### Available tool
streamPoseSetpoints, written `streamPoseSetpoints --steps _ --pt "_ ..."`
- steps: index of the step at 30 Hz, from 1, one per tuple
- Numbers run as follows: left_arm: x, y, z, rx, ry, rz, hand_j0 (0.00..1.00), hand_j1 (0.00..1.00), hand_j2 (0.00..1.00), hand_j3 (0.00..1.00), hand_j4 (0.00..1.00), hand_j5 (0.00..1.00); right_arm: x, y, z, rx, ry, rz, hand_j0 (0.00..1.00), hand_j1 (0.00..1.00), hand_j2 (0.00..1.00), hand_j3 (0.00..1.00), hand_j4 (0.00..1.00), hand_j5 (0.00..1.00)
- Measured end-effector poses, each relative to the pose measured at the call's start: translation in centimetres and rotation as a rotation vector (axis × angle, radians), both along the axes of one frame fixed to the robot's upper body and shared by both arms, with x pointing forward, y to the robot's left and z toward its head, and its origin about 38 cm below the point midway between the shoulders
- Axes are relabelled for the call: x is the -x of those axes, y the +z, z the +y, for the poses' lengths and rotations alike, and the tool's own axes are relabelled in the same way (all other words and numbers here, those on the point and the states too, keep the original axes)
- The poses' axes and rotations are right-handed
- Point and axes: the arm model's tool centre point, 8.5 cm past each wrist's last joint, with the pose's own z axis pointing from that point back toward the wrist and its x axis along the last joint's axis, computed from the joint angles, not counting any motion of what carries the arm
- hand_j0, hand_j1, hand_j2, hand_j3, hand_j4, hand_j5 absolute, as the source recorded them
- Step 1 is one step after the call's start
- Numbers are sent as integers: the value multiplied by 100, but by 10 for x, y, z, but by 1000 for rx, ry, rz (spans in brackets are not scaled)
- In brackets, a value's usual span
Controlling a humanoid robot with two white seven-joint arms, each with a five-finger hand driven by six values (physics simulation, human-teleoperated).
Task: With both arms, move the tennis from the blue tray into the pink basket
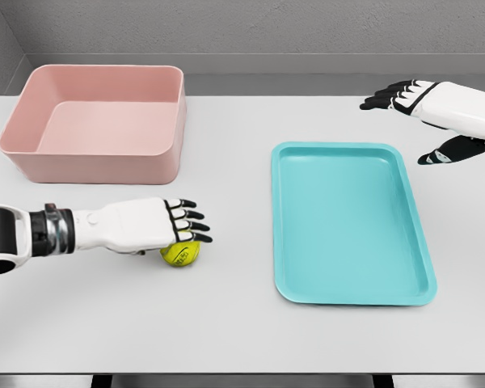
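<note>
One tennis ball sits under my left hand, fingers extended over it, not visibly gripping; right hand hangs open, far off.

Basket left-rear, tray right, ball on table between.

At the upper left of the frame, the basket is a plain pale pink. Right of centre, the tray is flat turquoise. The tennis ball, lower left of centre, is yellow-green with a faint pale seam. Both hands, left and right, are white with black fingertips. The table is light grey.
</note>
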Motion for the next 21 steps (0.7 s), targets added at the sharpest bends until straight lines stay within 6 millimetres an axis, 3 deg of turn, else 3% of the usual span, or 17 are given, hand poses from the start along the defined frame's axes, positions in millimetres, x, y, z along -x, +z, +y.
streamPoseSetpoints --steps 19,21 --pt "2 -8 -15 -108 -70 26 100 100 100 100 100 100 0 -1 0 0 0 2 100 100 100 100 100 100" --pt "1 -7 -16 -109 -71 25 87 87 87 87 87 87 0 0 0 0 1 1 100 100 100 100 100 100"
